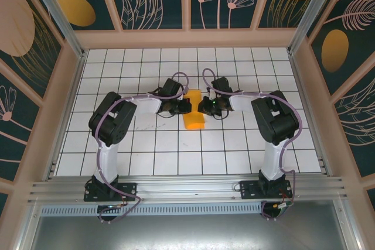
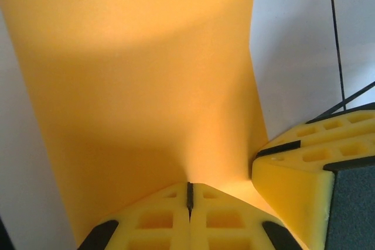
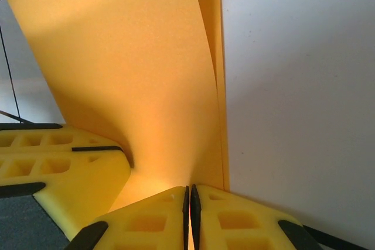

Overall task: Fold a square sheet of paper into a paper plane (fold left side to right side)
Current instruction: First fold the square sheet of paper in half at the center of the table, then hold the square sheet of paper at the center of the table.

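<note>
The orange-yellow sheet of paper (image 1: 194,119) lies mid-table as a narrow upright strip, bowed up between the two grippers. My left gripper (image 1: 184,107) touches its left side and my right gripper (image 1: 203,107) its right side. In the left wrist view the paper (image 2: 135,74) rises in front of the left gripper (image 2: 189,195), whose jaws are shut partway along it; the right gripper's yellow fingers (image 2: 304,156) stand close beside. In the right wrist view the right gripper (image 3: 189,196) is shut on the paper (image 3: 129,57), where two layers show along the right edge.
The white grid-tiled table (image 1: 234,144) spreads around the paper on all sides. Patterned dark walls with wooden frames (image 1: 187,27) close the back and sides. The arm bases sit on the metal rail (image 1: 187,188) at the near edge.
</note>
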